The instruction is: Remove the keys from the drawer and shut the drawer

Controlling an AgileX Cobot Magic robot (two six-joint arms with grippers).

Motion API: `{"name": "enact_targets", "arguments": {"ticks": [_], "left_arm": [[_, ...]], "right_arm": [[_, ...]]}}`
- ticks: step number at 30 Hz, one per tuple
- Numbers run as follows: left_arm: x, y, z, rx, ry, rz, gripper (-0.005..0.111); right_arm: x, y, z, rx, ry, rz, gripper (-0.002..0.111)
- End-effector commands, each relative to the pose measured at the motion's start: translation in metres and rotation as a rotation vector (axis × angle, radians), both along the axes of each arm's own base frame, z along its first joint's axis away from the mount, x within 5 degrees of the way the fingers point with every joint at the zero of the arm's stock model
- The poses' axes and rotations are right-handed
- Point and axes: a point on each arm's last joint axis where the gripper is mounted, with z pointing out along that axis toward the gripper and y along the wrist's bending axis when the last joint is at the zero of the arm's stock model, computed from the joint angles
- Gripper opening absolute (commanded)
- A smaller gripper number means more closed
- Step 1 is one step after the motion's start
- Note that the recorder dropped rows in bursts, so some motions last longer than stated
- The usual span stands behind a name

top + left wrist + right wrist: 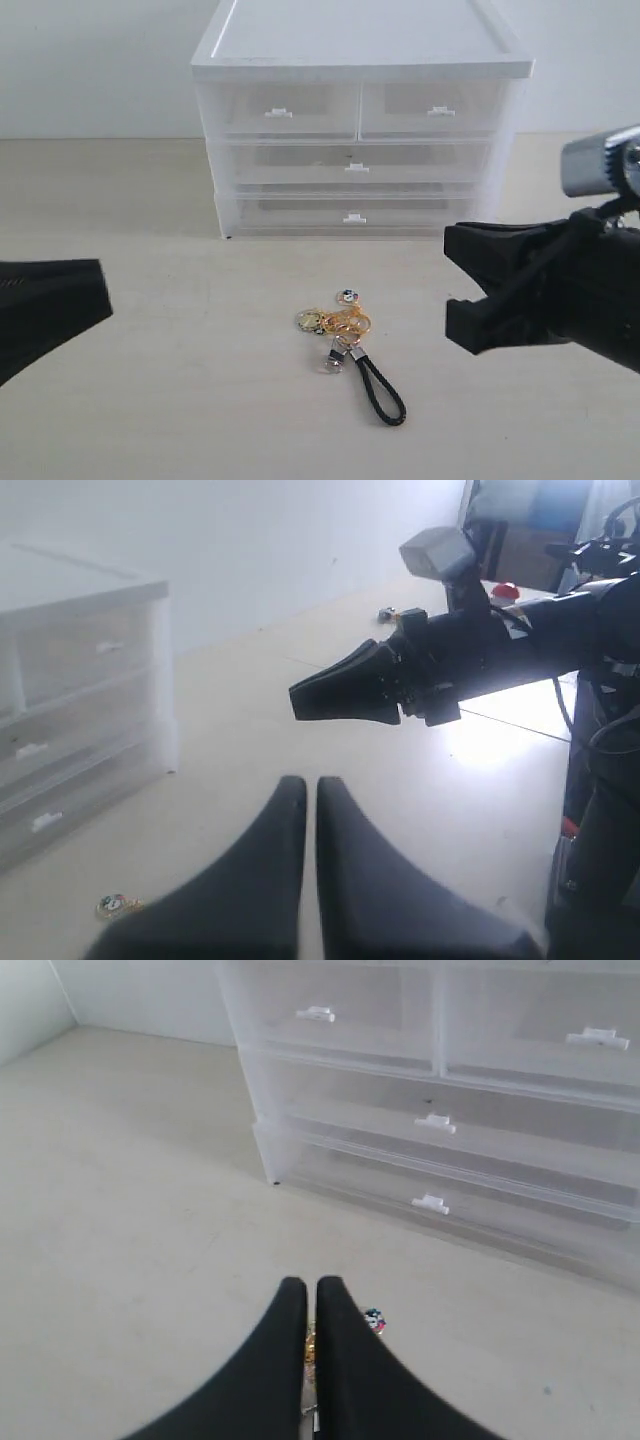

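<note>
While the keys (345, 335) are laid flat on the table (150, 400), near the front of the drawer box (360, 60) | middle drawer (357, 165) is seen pushed shut | left claw (303, 783) is pressed together, nothing in it, well apart from the keys | right claw (305, 1285) is pressed together, nothing in it, well apart from the keys
</note>
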Motion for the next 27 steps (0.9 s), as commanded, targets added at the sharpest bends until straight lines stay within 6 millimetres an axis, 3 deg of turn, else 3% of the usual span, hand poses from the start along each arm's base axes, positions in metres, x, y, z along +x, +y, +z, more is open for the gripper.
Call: {"name": "enact_targets", "arguments": {"ticks": [1,6,12,16,27], "left_arm": [[-0.022,0.006,-0.008,-0.061,-0.007,-0.005,0.004],[-0.034,0.009,-0.021,-0.091,0.008,-0.01,0.004],[-0.044,0.009,-0.03,-0.101,0.004,-0.056,0.004],[-0.05,0.006,-0.03,-0.115,0.002,-0.134,0.004],[-0.055,0.008,-0.027,-0.12,-0.048,-0.124,0.004]], "right_arm": [[-0.017,-0.008,-0.001,0.035,-0.021,0.033,0.0],[-0.034,-0.016,-0.009,0.054,-0.035,0.071,0.0],[-0.04,-0.022,-0.023,0.026,-0.011,0.078,0.0],[-0.042,-0.021,-0.028,-0.001,0.034,0.093,0.0],[-0.042,-0.021,-0.027,0.0,0.032,0.092,0.0]]}}
